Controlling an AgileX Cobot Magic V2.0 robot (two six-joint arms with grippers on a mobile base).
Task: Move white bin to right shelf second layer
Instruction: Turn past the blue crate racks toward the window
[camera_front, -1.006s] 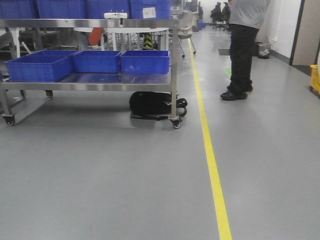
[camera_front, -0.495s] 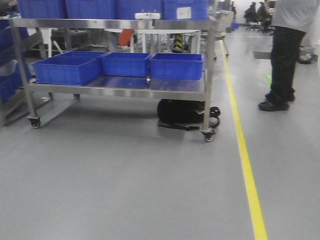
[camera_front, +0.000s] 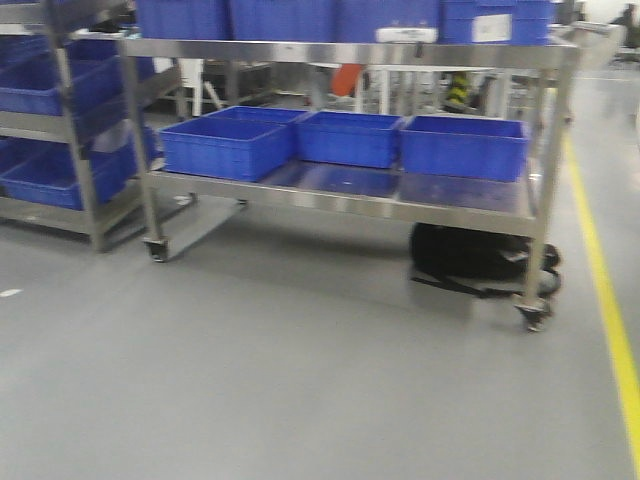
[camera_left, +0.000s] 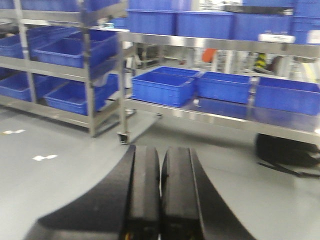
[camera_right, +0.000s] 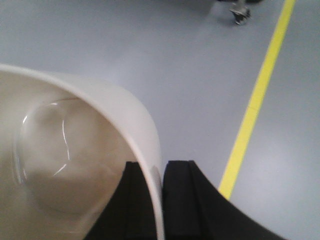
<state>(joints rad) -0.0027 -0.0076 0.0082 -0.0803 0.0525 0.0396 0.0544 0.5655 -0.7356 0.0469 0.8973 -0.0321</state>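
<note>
The right end effector (camera_right: 159, 172) is clenched on the white bin (camera_right: 75, 150). One finger sits inside the wall and one outside, pinching the rim at the bin's right side. The bin hangs in the air above the grey floor (camera_right: 165, 65), touching nothing else, and its hollow looks empty. The left end effector (camera_left: 160, 155) is closed on itself and holds nothing.

A yellow line (camera_right: 255, 100) runs across the floor to the right of the bin, with a caster (camera_right: 239, 14) near its far end. Ahead stands a wheeled steel cart (camera_front: 350, 52). Three blue crates (camera_front: 225, 145) sit in a row along its lower deck, and a black bag (camera_front: 470, 262) lies under its right end. A steel rack (camera_front: 90, 120) with more crates stands beyond the cart's left end.

This looks like the carrying step: the bin is grasped but not yet delivered. I cannot pick out the right shelf second layer in any view. The next move probably calls for bringing the base to face that shelf. The bin would then be raised level to the layer, lifted over its front edge, and set down before the grip is released.
</note>
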